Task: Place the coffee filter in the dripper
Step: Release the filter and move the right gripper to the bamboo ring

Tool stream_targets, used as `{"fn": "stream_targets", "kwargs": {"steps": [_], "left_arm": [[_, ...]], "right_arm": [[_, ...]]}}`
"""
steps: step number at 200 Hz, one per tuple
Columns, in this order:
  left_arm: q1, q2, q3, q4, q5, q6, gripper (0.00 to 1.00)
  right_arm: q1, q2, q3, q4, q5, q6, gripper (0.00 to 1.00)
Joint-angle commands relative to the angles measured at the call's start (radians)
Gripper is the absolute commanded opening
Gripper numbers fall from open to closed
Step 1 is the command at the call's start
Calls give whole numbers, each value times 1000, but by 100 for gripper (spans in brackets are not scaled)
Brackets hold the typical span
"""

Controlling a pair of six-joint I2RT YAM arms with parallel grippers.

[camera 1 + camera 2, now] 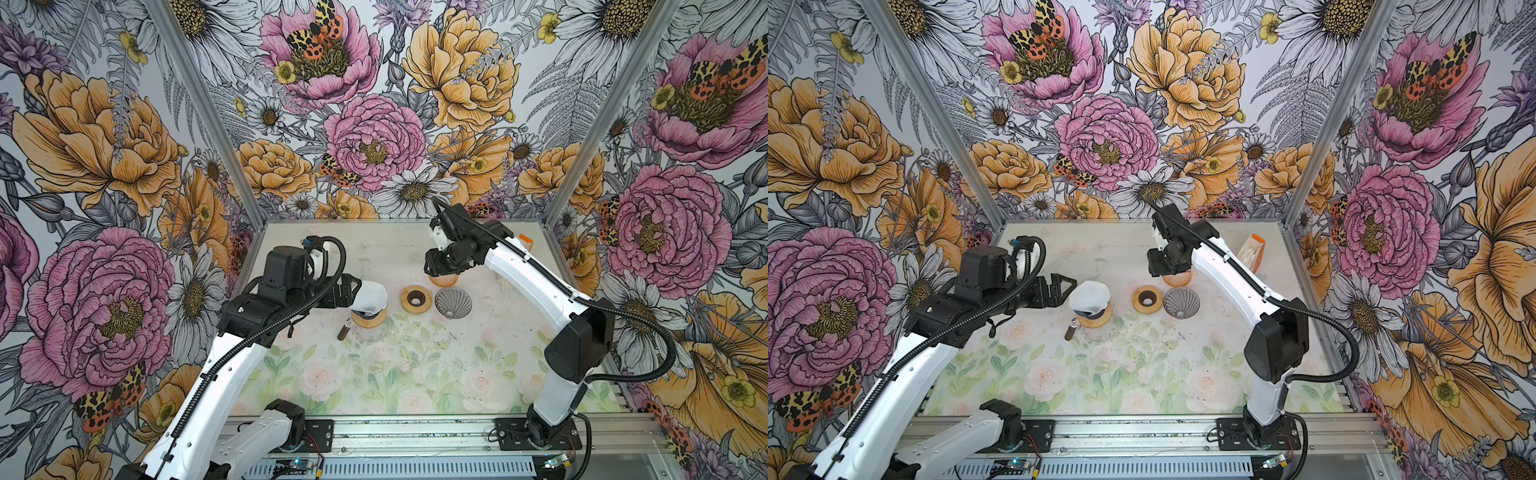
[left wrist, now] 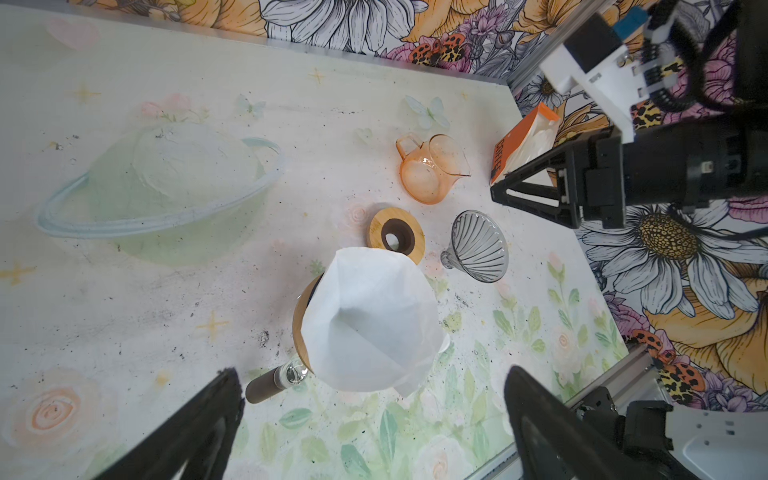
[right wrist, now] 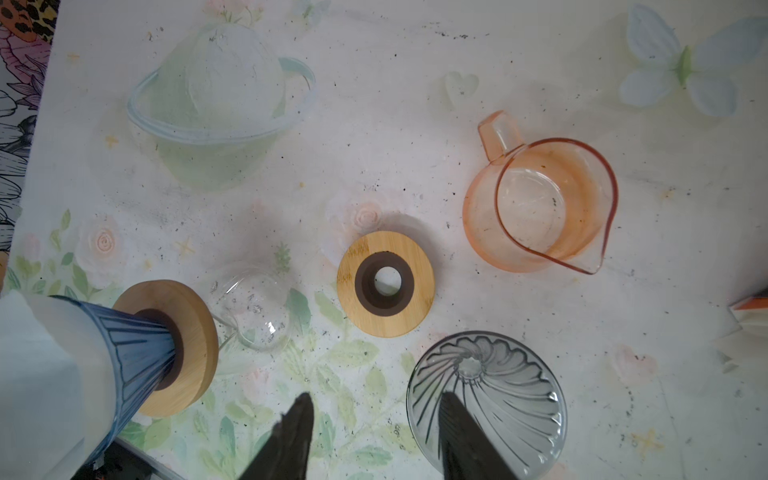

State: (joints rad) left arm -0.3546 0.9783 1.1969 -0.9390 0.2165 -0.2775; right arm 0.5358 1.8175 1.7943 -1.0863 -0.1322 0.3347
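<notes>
Left gripper [image 1: 1067,287]: jaws spread wide and gripping nothing, just beside the coffee filter [image 2: 370,324]; contact cannot be told.

The filter, a white paper cone, sits opened in the blue glass dripper [image 3: 137,345], its edge standing well above the glass. Only white paper shows inside.

The dripper passes through a bamboo collar [image 3: 195,324] atop a clear glass carafe [image 3: 253,316] with a brown handle [image 2: 264,384]. Dark specks on the glass.

Right gripper [image 3: 376,395]: jaws partly apart with nothing between them, hanging over the table [image 3: 415,104] near the orange glass pitcher [image 3: 544,203], which holds only a few specks.

Between carafe and pitcher, a spare bamboo ring [image 3: 386,282] lies flat, with a smoky ribbed glass dripper [image 3: 498,395] just beside it.

At the far right stands an orange filter box [image 2: 523,141], white papers showing.
</notes>
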Motion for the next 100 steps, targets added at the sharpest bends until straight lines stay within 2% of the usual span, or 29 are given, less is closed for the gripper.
{"fn": "stream_targets", "kwargs": {"steps": [1,52,100], "left_arm": [[-10,-13,-26,9,-30,12,99],[-10,-21,-49,9,-40,4,99],[-12,-21,-73,9,-48,-1,99]], "right_arm": [[-3,62,15,20,-52,-48,51],[-3,174,56,20,-57,-84,51],[-2,269,101,22,9,-108,50]]}}
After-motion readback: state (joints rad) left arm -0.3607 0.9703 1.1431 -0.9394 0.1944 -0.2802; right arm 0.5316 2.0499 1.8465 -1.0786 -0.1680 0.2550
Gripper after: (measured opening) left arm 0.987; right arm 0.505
